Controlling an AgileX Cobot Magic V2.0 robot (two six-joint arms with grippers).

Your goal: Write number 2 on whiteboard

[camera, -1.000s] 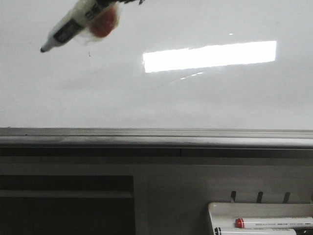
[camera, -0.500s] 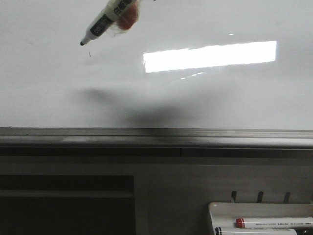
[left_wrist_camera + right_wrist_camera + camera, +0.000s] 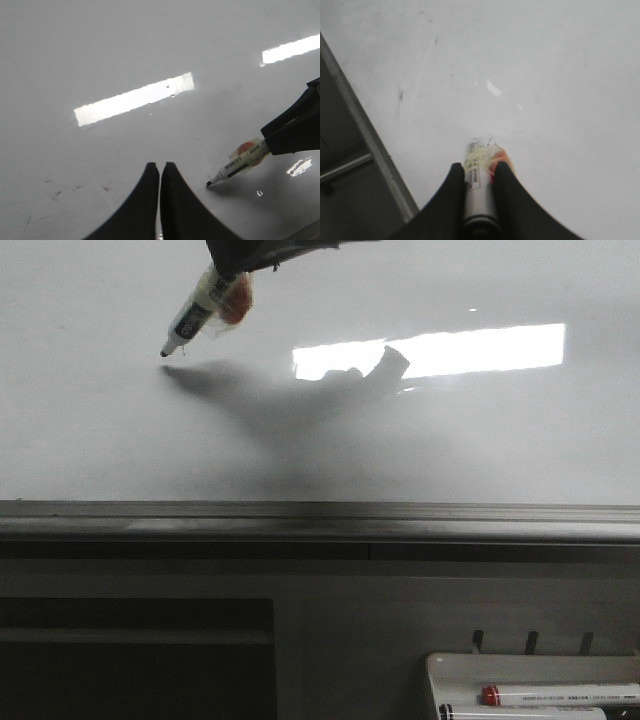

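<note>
Whiteboard (image 3: 480, 440): lying flat and shiny, filling most of the front view, showing bright light patches and a dark shadow under the arm.
Grey rail (image 3: 320, 522): running along the near edge of the whiteboard.
Small white tray (image 3: 450, 665): sitting low on the right, well apart from the writing spot, holding a marker with a red cap (image 3: 555, 695).
Right gripper (image 3: 479, 172): reaching in from the top of the front view, jaws clenched around a marker.
Left gripper (image 3: 160, 170): hovering over the whiteboard, jaws pressed together, holding nothing.
Marker (image 3: 198, 312): tilting down to the left, wrapped in clear tape with an orange blob, black tip (image 3: 165, 353) touching or almost touching the whiteboard.
Number 2: not showing yet; only a tiny dark speck sitting by the tip.
Faint old smudges (image 3: 60, 192): marking the whiteboard near the left gripper.
</note>
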